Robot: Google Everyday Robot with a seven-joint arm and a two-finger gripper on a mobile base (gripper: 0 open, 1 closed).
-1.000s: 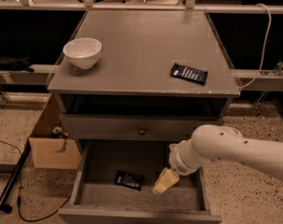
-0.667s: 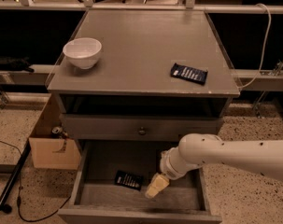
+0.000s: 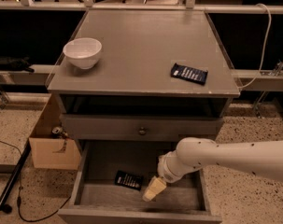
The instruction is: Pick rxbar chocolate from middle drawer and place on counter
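Reaching phase, grasp not yet made. Arm [image 3: 234, 157] enters from the right edge of the frame and angles down into the open middle drawer [image 3: 178, 197] at lower centre.

Change over the last 1 s: gripper [image 3: 152, 190] has travelled left and slightly lower across the drawer floor. It now sits just beside the rxbar chocolate [image 3: 129, 179], on its right and a little toward the drawer front. Whether it touches the wrapper: cannot tell. Whether the gripper is clenched or released: cannot tell from this view.

Bar position: unchanged, lying flat on the drawer floor, left of centre, wrapper print up. Not lifted.

Counter [image 3: 141, 36], upper half of frame: carries 1 white bowl [image 3: 82, 52] at its left and 1 dark blue bar [image 3: 189, 73] near its right front edge. The blue bar is not the target. Plenty of bare top lies between the 2.

Reading: the gap to the bar is nearly closed, so alignment over the wrapper looks like the step in hand. Task is early; pick, lift past the shut knobbed drawer [image 3: 142, 131] and placement all remain.

Risk: a flat bar on a worn floor may slide toward the left wall rather than seat in the grip.
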